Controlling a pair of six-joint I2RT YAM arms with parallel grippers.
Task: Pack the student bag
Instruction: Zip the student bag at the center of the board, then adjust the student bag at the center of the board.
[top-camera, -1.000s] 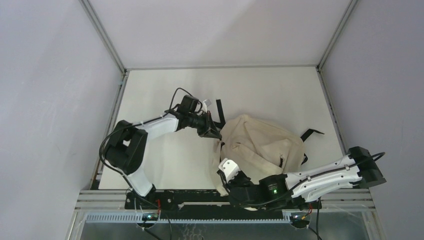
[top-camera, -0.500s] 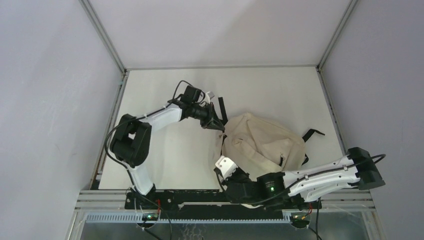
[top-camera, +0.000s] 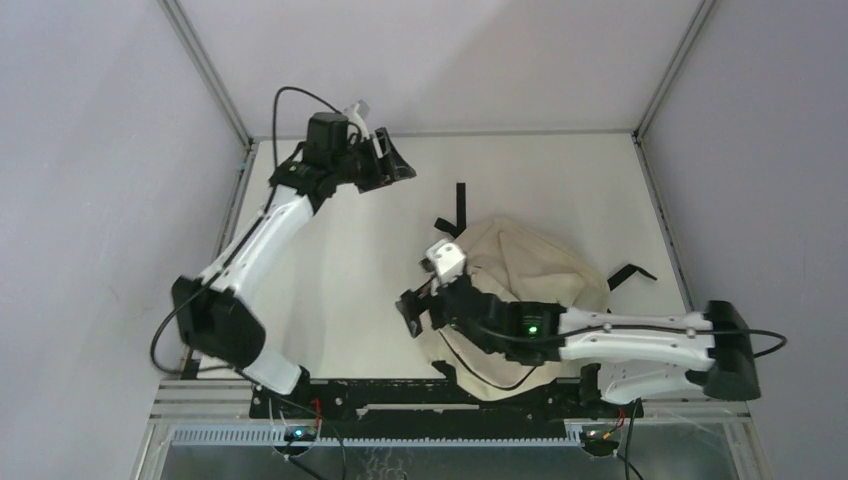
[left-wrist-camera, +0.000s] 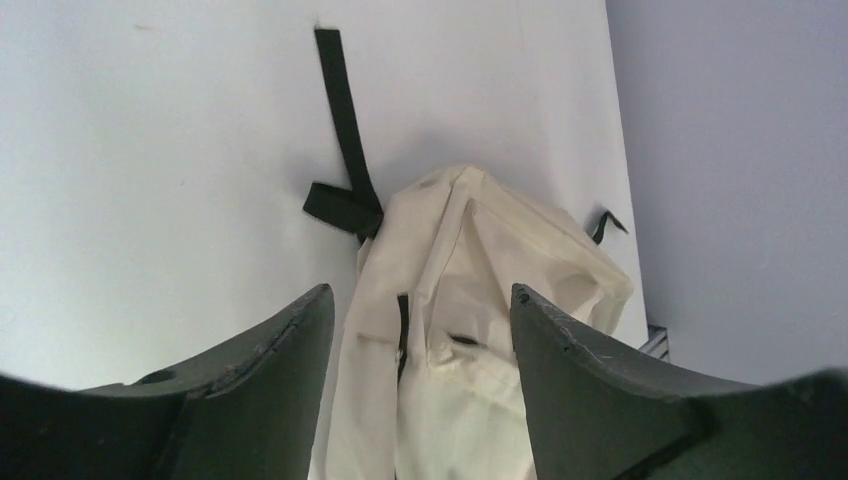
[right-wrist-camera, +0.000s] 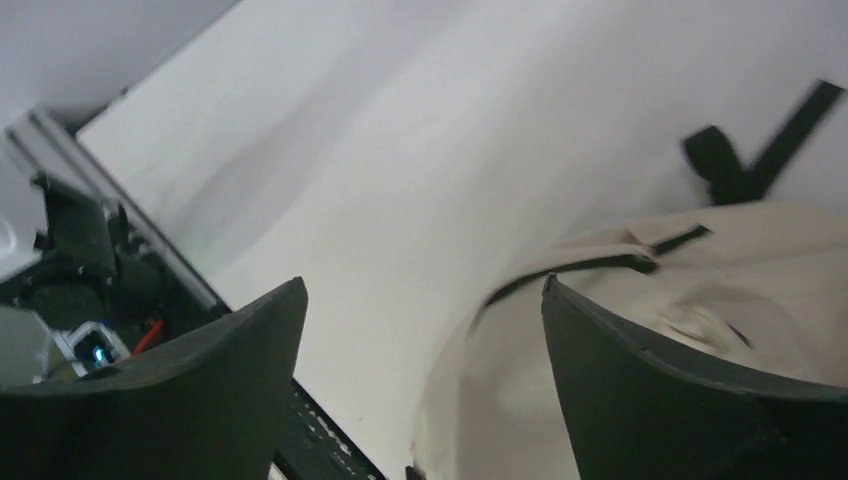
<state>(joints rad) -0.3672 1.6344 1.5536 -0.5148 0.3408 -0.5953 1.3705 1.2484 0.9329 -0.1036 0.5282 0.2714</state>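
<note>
Cream soft fabric backpack (top-camera: 530, 262) is lying crumpled on the white counter (top-camera: 560, 170), right of centre and reaching towards the near edge. At its far-left end a long flat black strap (top-camera: 460, 198) is stretching away towards the far side. On the right a second black strap (top-camera: 630, 272) is sticking out from under the body.

The bag is appearing to run lengthwise from far to near. Its narrower strap end is pointing away from the arm bases.

The white right arm (top-camera: 630, 335) is crossing the bag's near half and hiding it, so the lower outline is hard to trace. The right wrist view is showing the fabric blurred. Short black zipper lines are showing in the left wrist view.

The left fingers (top-camera: 392, 165) are hanging released over the far-left counter, well apart from the bag, gripping nothing. The right fingers (top-camera: 412, 310) are hovering spread wide at the bag's left edge, with nothing between them.
</note>
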